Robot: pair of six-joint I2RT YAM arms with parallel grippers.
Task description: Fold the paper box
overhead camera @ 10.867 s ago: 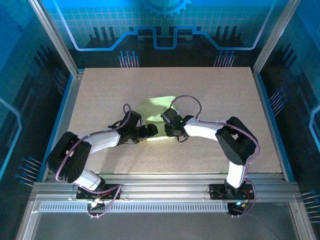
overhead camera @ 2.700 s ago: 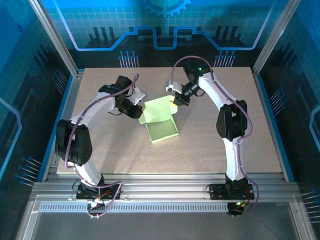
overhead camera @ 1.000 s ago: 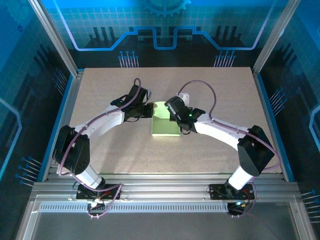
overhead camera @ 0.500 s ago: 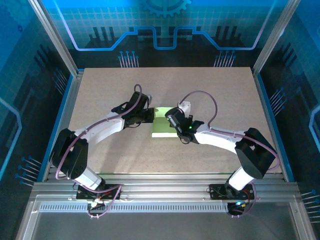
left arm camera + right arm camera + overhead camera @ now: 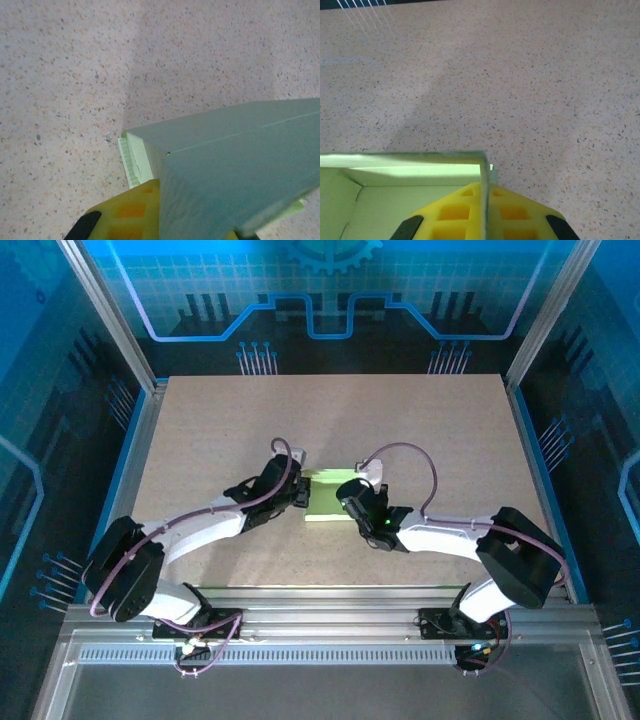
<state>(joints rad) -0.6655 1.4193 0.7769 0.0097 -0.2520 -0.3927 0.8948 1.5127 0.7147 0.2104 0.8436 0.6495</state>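
The paper box [image 5: 323,504] is pale lime-green card, held up off the table between the two arms. My left gripper [image 5: 301,496] is at its left end and my right gripper [image 5: 350,504] at its right end. In the left wrist view a broad green panel of the box [image 5: 235,160] covers most of my left gripper [image 5: 172,212]; one yellow finger [image 5: 125,215] presses against it, shut on the card. In the right wrist view my right gripper [image 5: 485,190] is shut on a thin upright wall of the box [image 5: 420,159], one yellow finger on each side, with the box's open inside to the left.
The speckled tabletop [image 5: 200,430] spreads out on all sides of the box. Aluminium frame posts [image 5: 110,330] and blue panels enclose the table. A rail [image 5: 320,605] runs along the near edge by the arm bases.
Both arms have risen, taking the box with them. The box now is higher and looks shorter from above. Both grippers have closed.
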